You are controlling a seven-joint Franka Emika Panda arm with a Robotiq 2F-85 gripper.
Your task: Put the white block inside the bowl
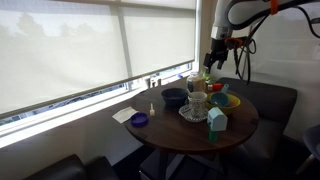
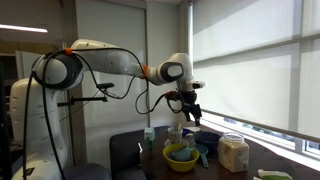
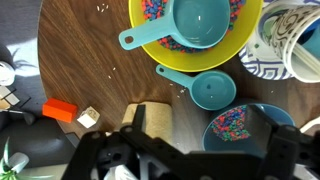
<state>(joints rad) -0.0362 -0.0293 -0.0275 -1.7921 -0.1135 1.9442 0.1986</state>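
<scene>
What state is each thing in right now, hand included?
hand: raised over the table, holding no block; fully open
white block: on the table beside the orange block, outside both bowls
yellow bowl: upright, holding coloured bits and a teal scoop
blue bowl: upright, holding coloured bits
loose teal scoop: upright on the table, empty

Both exterior views distant, sharing table; wrist overhead, close.

Under the gripper, the round dark wooden table is smooth (faint grain), the teal plastic scoop glossy.
</scene>
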